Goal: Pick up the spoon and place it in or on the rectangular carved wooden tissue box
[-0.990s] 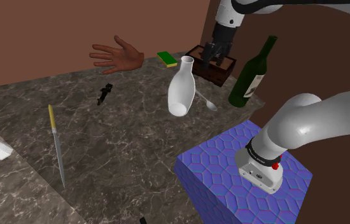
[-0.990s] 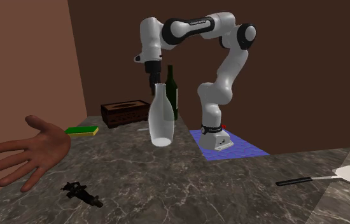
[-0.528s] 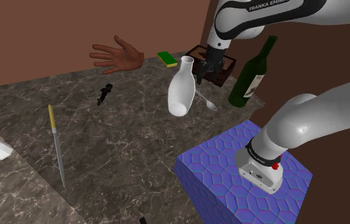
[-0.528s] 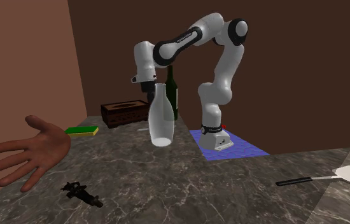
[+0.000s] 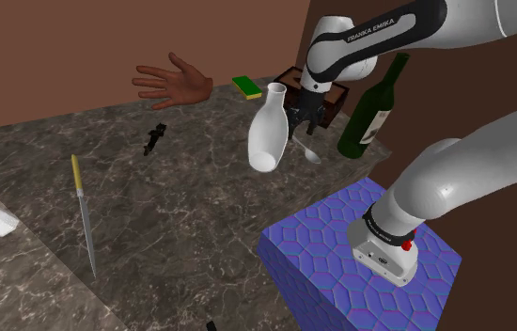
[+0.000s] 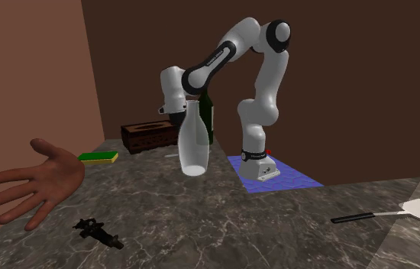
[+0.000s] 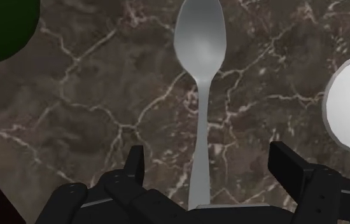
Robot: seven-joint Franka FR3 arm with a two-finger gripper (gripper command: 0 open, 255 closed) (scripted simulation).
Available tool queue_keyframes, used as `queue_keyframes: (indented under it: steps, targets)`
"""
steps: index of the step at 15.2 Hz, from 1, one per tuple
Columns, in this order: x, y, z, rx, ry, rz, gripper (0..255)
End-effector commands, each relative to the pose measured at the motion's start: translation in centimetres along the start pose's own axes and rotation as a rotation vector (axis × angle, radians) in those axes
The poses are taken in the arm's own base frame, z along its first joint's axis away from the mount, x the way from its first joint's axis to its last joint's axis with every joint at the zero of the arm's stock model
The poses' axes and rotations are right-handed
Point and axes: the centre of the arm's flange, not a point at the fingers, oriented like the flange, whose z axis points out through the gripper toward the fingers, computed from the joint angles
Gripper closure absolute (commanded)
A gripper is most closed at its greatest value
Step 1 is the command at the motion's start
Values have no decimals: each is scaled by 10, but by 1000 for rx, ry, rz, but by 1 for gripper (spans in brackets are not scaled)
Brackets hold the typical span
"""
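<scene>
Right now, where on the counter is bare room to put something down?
Bare marble lies between the knife, the vase and the stand. It is crowded in the far corner: vase, spoon, bottle, box and gripper.

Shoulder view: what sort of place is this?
Probably a kitchen counter: a dark marbled worktop carrying a green wine bottle, a spoon and a yellow-green sponge.
</scene>
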Motion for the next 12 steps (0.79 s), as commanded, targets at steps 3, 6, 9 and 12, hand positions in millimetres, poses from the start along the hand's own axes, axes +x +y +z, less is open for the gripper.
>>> queue_keyframes:
  steps: [3, 6, 9, 12]
  targets:
    - [0, 0, 14, 0, 1, 0, 0]
    - [0, 0, 14, 0, 1, 0, 0]
    - [0, 0, 14, 0, 1, 0, 0]
    - [0, 0, 14, 0, 1, 0, 255]
